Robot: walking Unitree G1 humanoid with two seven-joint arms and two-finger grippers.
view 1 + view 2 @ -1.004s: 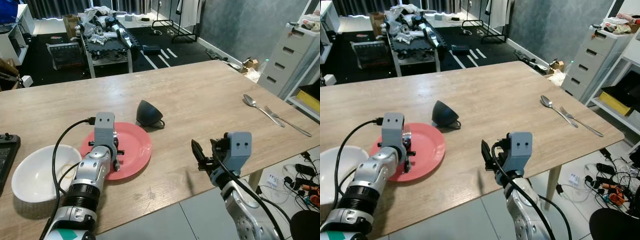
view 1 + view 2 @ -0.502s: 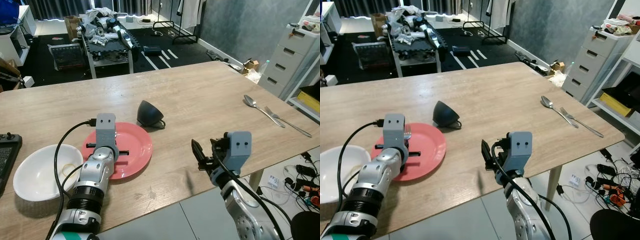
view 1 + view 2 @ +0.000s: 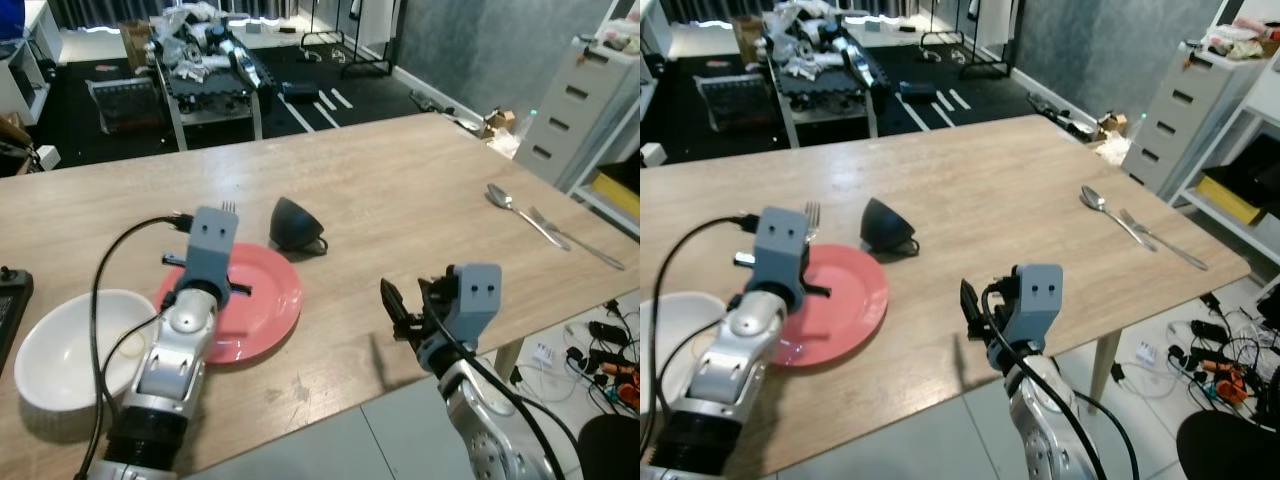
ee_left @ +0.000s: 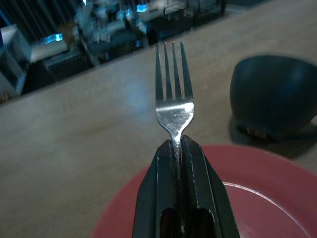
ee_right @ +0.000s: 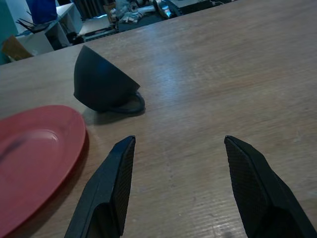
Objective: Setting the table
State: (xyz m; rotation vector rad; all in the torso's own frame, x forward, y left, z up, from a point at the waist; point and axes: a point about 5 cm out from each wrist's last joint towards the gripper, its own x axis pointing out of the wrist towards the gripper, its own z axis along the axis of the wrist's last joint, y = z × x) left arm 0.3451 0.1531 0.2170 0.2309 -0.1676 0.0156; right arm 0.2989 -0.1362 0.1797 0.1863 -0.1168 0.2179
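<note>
My left gripper (image 4: 179, 144) is shut on the handle of a silver fork (image 4: 173, 106), held level above the far-left part of a pink plate (image 3: 265, 300). The fork's tines (image 3: 228, 208) point away from me, past the plate's rim. A dark cup (image 3: 296, 225) lies on its side on the wooden table (image 3: 400, 190), just beyond the plate. A white bowl (image 3: 60, 350) sits left of the plate. My right gripper (image 5: 178, 148) is open and holds nothing, hovering low near the table's front edge (image 3: 400, 312), right of the plate.
A spoon (image 3: 505, 200) and another piece of cutlery (image 3: 570, 243) lie near the table's right edge. A black device (image 3: 8, 300) pokes in at the left edge. Behind the table stands a cluttered cart (image 3: 205, 70); white drawers (image 3: 590, 110) stand to the right.
My left gripper has risen off the pink plate with the fork in it, and the tines now point past the plate's far rim. The right arm has stayed put.
</note>
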